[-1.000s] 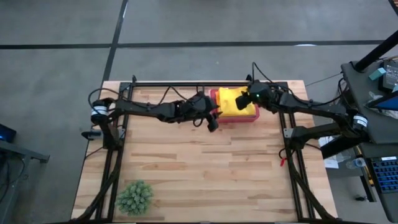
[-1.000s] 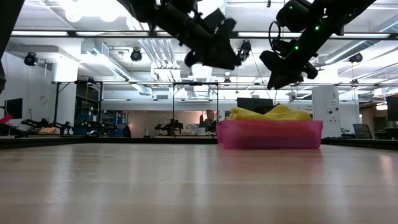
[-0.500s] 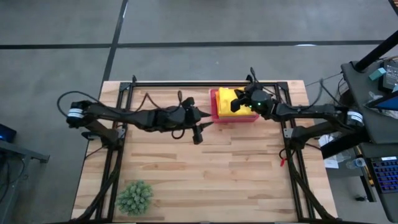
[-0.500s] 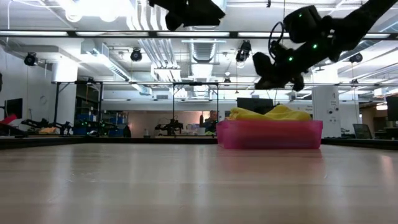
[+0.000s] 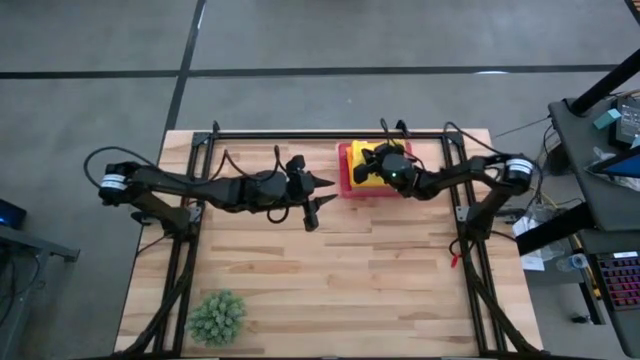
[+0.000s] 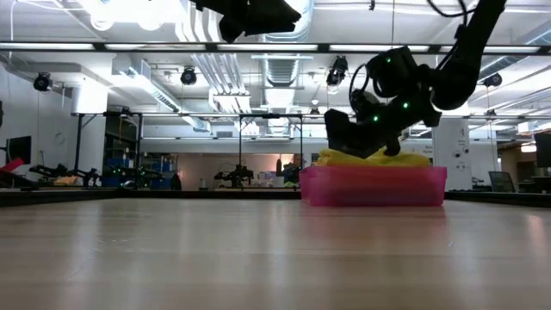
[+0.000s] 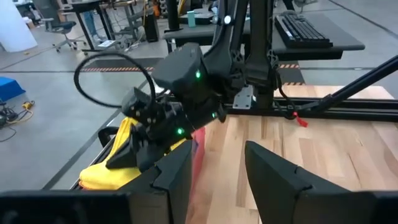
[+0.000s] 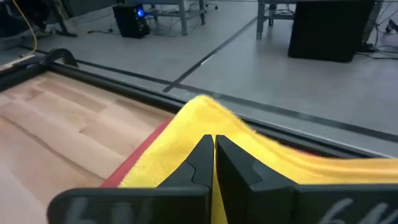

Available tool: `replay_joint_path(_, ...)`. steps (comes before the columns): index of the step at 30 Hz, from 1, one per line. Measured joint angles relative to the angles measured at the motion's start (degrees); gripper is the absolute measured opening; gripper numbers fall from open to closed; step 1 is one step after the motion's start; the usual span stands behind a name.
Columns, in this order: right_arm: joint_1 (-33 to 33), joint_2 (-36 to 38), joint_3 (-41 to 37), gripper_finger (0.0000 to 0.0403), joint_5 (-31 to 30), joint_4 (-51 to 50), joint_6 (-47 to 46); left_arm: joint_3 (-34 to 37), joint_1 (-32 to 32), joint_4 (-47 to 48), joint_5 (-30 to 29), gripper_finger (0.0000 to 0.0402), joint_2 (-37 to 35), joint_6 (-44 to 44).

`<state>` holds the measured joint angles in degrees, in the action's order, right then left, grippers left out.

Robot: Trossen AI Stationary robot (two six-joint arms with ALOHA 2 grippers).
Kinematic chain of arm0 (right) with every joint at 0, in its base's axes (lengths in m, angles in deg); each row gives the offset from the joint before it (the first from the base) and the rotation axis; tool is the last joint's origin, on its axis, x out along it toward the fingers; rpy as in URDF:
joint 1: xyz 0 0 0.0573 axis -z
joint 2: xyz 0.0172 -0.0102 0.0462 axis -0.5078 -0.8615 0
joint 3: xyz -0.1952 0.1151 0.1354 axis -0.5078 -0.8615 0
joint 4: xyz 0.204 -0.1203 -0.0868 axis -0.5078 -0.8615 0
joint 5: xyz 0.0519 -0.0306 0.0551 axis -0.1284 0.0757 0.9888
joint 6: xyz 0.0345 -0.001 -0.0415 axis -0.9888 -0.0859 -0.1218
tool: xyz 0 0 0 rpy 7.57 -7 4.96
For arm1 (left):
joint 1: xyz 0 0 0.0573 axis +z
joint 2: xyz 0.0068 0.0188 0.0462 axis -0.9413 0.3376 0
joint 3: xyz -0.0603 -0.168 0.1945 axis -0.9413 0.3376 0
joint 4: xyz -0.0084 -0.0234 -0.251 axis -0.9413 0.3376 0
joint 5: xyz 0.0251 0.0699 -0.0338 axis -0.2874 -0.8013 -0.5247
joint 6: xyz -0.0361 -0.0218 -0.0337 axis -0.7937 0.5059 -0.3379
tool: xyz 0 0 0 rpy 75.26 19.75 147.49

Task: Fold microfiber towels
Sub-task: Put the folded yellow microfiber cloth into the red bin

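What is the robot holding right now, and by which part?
The right tool is shut and empty, over the top yellow towel in the pink tray. The left tool holds nothing.

Towel point(image 5: 372, 163) in tray point(image 5: 345, 172) at table's point(image 5: 380, 270) far edge; plant ball point(image 5: 216, 317) near-left.

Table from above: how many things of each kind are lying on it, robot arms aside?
Yellow towel: 1 visible, in the tray; any beneath it are hidden
Pink tray: 1
Green spiky ball: 1
Total: 3
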<state>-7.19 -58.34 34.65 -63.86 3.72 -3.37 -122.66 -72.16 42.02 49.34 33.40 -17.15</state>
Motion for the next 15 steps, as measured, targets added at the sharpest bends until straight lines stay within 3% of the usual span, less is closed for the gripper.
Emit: replay_joint_path(15,-2.6,-10.0,3.1,0.0009,-0.1,6.9,0.0,0.1,0.0,-2.5,0.0,0.0132,0.2,0.3)
